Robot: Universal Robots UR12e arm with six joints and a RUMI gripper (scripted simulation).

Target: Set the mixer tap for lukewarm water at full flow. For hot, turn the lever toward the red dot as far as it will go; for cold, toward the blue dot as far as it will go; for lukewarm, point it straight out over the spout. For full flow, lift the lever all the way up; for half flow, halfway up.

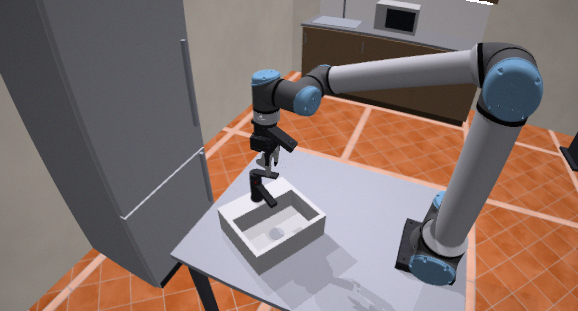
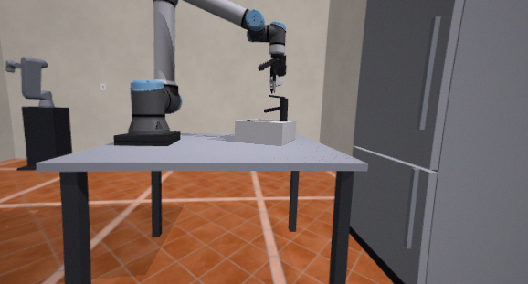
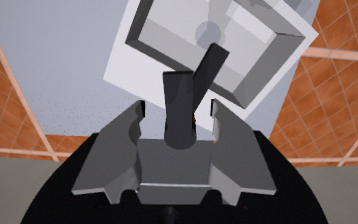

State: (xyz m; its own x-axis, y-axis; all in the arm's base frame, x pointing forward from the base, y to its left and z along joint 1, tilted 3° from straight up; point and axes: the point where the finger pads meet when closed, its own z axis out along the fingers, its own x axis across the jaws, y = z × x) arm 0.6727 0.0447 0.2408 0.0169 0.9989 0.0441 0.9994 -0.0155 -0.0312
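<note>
A black mixer tap (image 1: 256,189) (image 2: 283,110) stands at the back rim of a white basin (image 1: 280,245) (image 2: 262,132) (image 3: 125,65). Its lever (image 1: 264,174) (image 2: 275,97) (image 3: 179,107) lies flat and low, turned a little to one side of the spout (image 1: 270,200) (image 2: 270,110) (image 3: 209,62). A red dot (image 1: 256,182) shows on the tap body. My gripper (image 1: 267,166) (image 2: 273,89) (image 3: 177,101) points straight down just above the lever, fingers partly open with one on each side of it and nothing held.
The basin sits on a grey table (image 1: 375,210) (image 2: 205,155) near its corner. A tall grey fridge (image 1: 100,110) (image 2: 434,123) stands close beside that corner. The arm's base (image 1: 430,255) (image 2: 148,137) is on the table's other end.
</note>
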